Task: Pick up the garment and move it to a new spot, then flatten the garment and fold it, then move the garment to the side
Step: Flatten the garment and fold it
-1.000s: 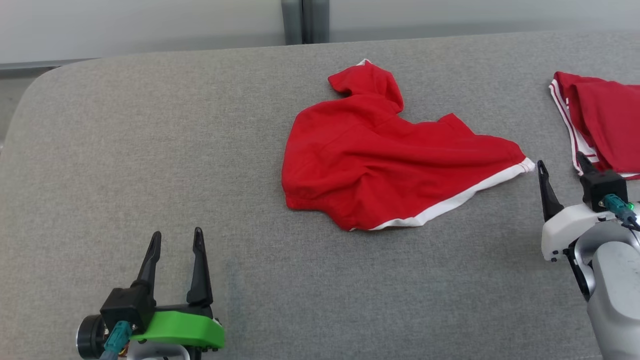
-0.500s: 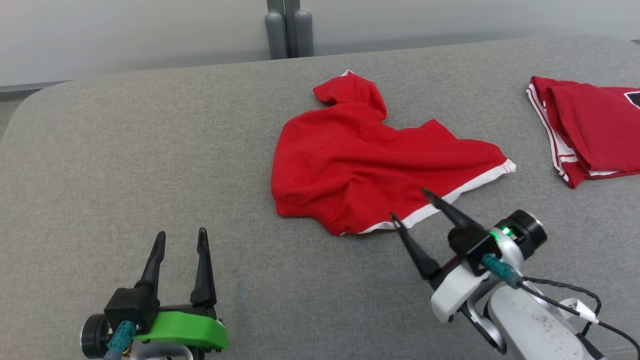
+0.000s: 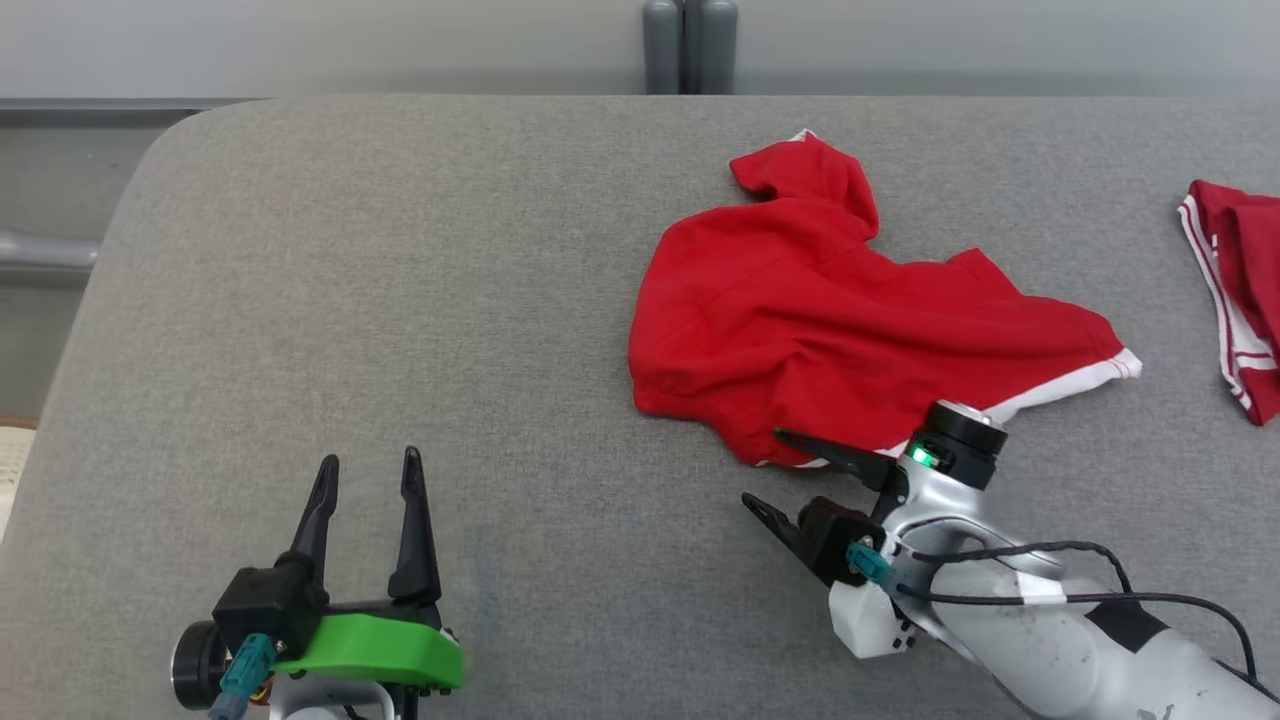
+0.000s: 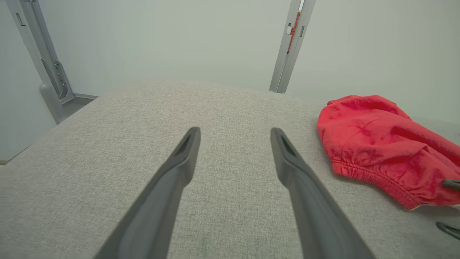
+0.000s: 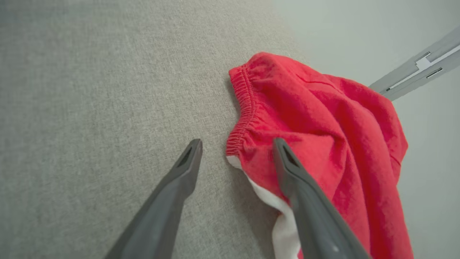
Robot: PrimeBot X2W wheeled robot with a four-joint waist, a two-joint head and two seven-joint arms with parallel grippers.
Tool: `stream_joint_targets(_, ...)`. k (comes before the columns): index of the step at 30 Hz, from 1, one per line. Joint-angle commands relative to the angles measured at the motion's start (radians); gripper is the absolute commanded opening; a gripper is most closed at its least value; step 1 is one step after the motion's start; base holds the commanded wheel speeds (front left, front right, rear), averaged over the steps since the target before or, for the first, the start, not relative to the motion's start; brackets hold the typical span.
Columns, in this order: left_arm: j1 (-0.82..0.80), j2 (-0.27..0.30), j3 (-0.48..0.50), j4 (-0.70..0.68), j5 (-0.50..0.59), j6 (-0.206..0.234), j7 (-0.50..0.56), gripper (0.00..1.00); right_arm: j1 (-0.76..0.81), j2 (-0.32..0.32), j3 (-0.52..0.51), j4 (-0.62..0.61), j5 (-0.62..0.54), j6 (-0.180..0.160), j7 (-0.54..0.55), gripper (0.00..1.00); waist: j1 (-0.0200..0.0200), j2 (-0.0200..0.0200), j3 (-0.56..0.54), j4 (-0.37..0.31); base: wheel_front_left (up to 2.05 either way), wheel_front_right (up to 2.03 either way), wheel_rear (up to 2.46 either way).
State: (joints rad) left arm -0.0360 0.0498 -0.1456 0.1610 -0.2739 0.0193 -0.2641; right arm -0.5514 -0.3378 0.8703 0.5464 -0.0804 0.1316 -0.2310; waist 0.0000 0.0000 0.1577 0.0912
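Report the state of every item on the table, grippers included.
Red garment: crumpled, unfolded, lying on the grey table.
Second red garment: lying apart, partly out of frame.
Left gripper: open, empty, away from the garment.
Right gripper: open, one finger over the garment's near edge, nothing gripped.

garment [image 3: 850, 330]: red shorts, white trim along the near hem, gathered elastic waistband
state: crumpled, unfolded, creased into ridges
pose: lying loose, one corner bunched up at the far side
place: right of centre on grey worktop [image 3: 400, 300]
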Motion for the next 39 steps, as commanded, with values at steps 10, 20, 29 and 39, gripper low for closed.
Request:
stream_joint_targets(10,-0.006,0.002,-0.019,-0.013,-0.026,0.023,0.0,1.0,-0.097,0.047,0.076,0.215,-0.058,-0.002,0.13,0.42,0.0,0.0,0.022,0.084,0.0,0.0,0.0)
stream_joint_targets(20,0.01,0.002,-0.017,-0.009,-0.022,0.023,0.0,1.0,-0.099,0.119,0.024,0.254,0.003,-0.001,0.033,0.0,0.0,0.0,0.007,0.082,0.0,0.0,0.0)
stream_joint_targets(29,0.02,0.002,-0.013,-0.002,-0.002,0.009,0.0,1.0,-0.043,0.212,0.034,0.128,0.271,-0.001,-0.029,0.0,0.0,0.0,-0.013,0.062,0.0,0.0,0.0)
stream_joint_targets(39,-0.002,0.002,-0.029,-0.001,0.003,0.008,0.0,1.0,-0.108,0.255,0.114,0.147,0.544,-0.001,-0.035,0.08,0.0,0.0,0.012,0.08,0.0,0.0,0.0)
